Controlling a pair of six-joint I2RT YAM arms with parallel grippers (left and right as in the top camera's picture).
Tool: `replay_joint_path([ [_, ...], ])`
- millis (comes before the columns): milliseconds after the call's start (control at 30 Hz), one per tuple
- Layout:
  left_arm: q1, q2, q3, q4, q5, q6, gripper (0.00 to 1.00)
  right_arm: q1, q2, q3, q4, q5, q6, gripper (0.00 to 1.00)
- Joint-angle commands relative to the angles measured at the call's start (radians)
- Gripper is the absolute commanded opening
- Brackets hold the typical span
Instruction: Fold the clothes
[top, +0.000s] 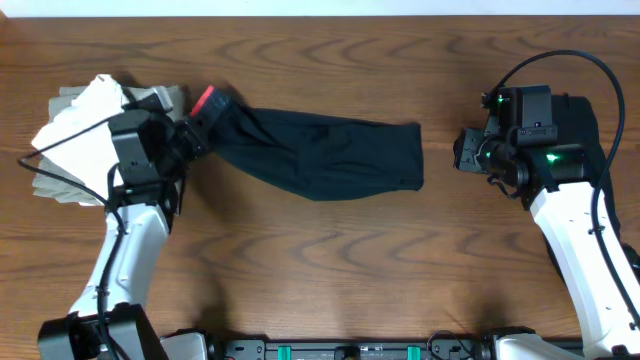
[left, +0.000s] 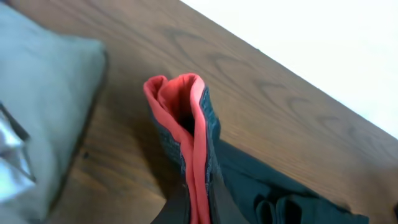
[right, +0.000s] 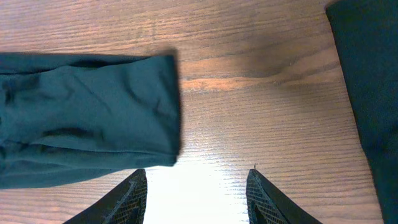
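The black pants (top: 320, 155) are laid lengthwise across the middle of the table (top: 330, 260), their coral-red waistband (left: 186, 118) clamped by the left gripper (top: 196, 133), whose arm is reached in from the near-left. The right gripper (right: 196, 180) is held spread and empty just beyond the hem. The waistband's doubled lining is shown plainly by the left wrist view alone.

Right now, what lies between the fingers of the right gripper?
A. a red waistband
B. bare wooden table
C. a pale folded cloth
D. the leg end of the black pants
B: in the right wrist view the right gripper is open with only the wooden table in its gap, and the black pants stop short of it.
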Motion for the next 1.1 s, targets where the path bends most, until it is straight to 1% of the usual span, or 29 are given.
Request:
replay_joint_path([
  [0,0.030,-0.018,0.074,-0.025,-0.024,0.079,0.06,-0.005,0.003,0.006,-0.007,-0.007,0.013,0.50],
  [133,0.033,-0.018,0.122,-0.073,-0.005,0.083,0.06,-0.005,0.003,0.006,-0.011,-0.007,0.013,0.50],
  [267,-0.019,-0.018,0.143,-0.075,0.026,0.095,0.06,-0.005,0.003,0.006,-0.011,-0.040,0.014,0.50],
  [367,-0.104,-0.018,0.148,-0.076,0.026,0.144,0.06,-0.005,0.003,0.006,-0.012,-0.079,0.020,0.47],
  [467,-0.201,-0.018,0.148,-0.076,0.026,0.204,0.06,-0.005,0.003,0.006,-0.014,-0.079,0.059,0.47],
  [567,-0.306,-0.018,0.151,-0.075,0.025,0.271,0.06,-0.005,0.003,0.006,-0.014,-0.078,0.066,0.47],
  [800,-0.492,-0.017,0.160,-0.072,0.023,0.285,0.06,-0.005,0.003,0.005,-0.015,-0.079,0.085,0.47],
  [867,-0.548,-0.015,0.160,-0.072,-0.005,0.297,0.06,-0.005,0.003,0.005,-0.017,-0.081,0.085,0.47],
  [1067,-0.660,-0.009,0.160,-0.053,-0.182,0.303,0.05,0.011,0.009,0.005,-0.026,-0.085,0.085,0.48],
])
